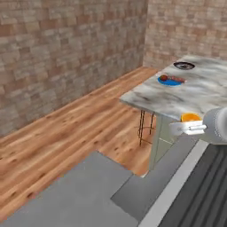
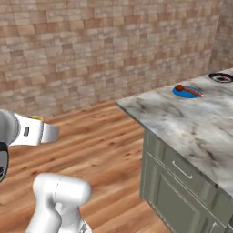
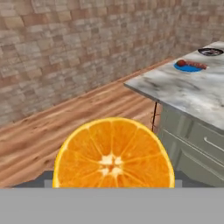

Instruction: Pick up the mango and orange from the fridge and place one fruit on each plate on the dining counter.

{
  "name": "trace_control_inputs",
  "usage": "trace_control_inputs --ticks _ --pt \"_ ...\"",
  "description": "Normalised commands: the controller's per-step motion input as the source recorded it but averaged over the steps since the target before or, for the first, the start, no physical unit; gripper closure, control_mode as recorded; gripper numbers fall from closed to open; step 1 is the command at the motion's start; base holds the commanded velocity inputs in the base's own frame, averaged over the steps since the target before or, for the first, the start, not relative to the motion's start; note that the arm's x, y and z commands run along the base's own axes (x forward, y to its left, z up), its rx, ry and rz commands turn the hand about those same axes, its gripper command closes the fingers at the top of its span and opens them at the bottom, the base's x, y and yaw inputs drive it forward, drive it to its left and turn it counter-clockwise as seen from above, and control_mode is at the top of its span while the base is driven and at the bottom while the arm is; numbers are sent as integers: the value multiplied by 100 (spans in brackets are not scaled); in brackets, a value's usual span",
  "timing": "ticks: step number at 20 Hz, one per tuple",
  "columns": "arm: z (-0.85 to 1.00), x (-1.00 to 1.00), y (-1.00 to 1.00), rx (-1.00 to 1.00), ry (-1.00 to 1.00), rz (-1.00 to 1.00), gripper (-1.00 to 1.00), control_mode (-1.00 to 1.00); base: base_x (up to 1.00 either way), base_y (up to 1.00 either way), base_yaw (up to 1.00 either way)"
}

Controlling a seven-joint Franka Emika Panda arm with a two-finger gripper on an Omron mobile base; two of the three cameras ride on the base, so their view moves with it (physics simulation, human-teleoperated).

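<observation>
At the bottom of the hand view you see the orange (image 3: 113,154) large and close, its cut face toward the camera and its lower edge cut off; the fingertips are hidden behind it. In the left base view it is a small orange patch (image 1: 191,117) just above the gripper (image 1: 188,129), held in the air beside the counter's near edge, over the floor. The jaws stand partly open with the orange between them. Farther right on the counter (image 2: 191,123), the bright blue plate (image 2: 187,92) carries a round red item and a long, reddish one lying across it. Beyond it, the dark plate (image 2: 221,77) sits cut off at the frame edge; you cannot tell its contents.
</observation>
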Motion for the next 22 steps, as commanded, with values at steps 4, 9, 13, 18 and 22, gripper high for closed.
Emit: trace_control_inputs --ticks 4,9,13,18,22 --pt "0 0 0 0 0 0 100 100 100 62 -53" --pt "0 0 0 0 0 0 100 100 100 79 -47" --pt "0 0 0 0 0 0 100 100 100 65 -41" --pt "0 0 0 0 0 0 100 100 100 -38 -5" --pt "0 0 0 0 0 0 100 100 100 -16 0"
